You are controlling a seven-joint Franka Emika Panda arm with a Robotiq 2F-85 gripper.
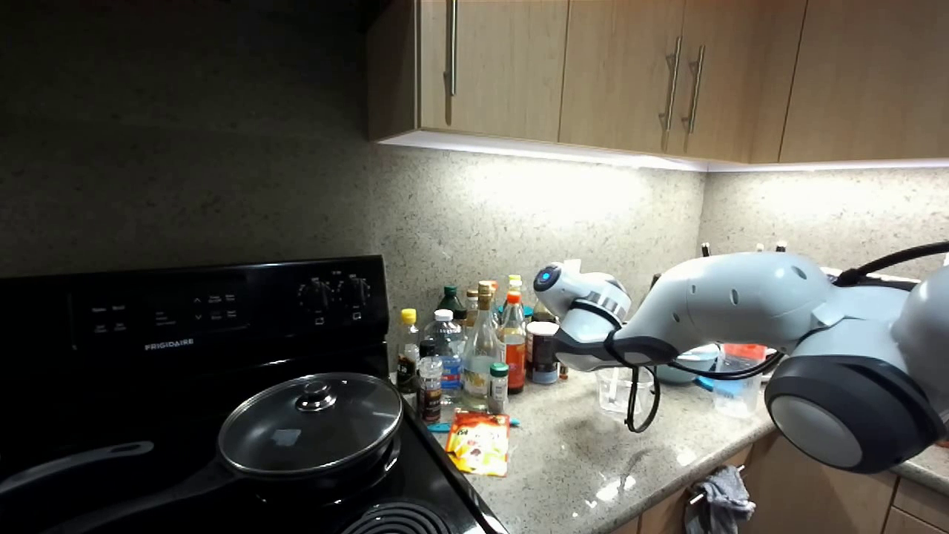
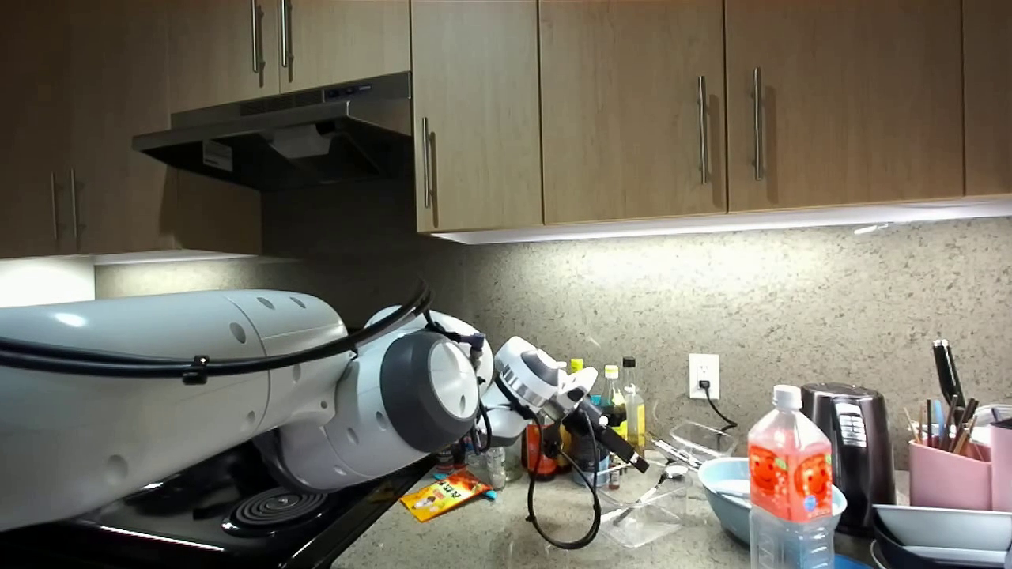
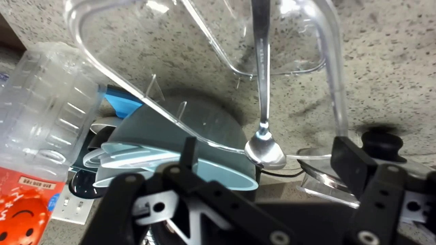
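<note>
In your wrist view, the top edge cuts off the handle of the shiny silver metal spoon (image 3: 263,85), and its engraved letters are too small to read. The clear plastic bottle with a red label (image 3: 47,112) runs off the left edge. Your black two-fingered gripper (image 3: 265,149) partly covers the round pale blue bowl (image 3: 163,132); in an exterior view, the white robot arm (image 1: 741,297) hides the gripper.
</note>
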